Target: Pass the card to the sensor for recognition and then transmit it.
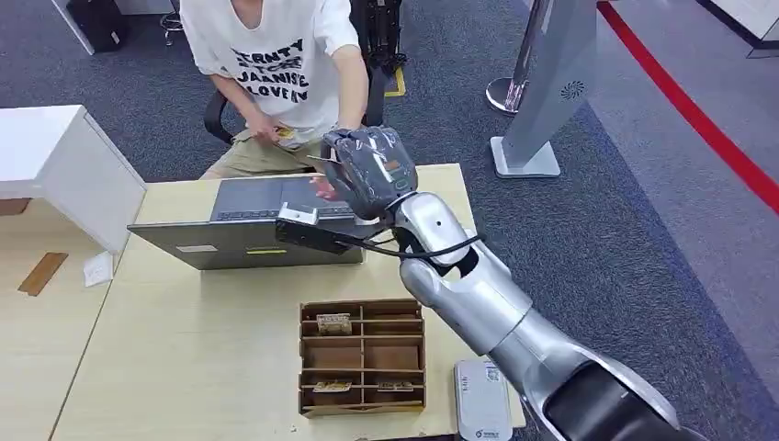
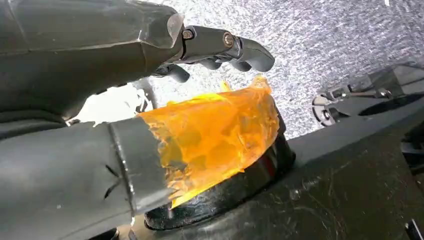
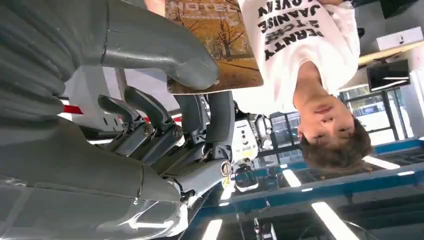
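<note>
Pinching card (image 3: 215, 45) in right hand (image 1: 367, 170), raised past table's far edge (image 1: 432, 167), near person (image 1: 276, 64).

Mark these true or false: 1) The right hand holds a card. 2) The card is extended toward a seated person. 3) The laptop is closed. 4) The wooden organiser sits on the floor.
1) True: the right hand pinches the card under its thumb.
2) True: the person sits behind the table, facing the hand.
3) False: the laptop is open.
4) False: the wooden organiser stands on the table, nearer the robot than the laptop.
</note>
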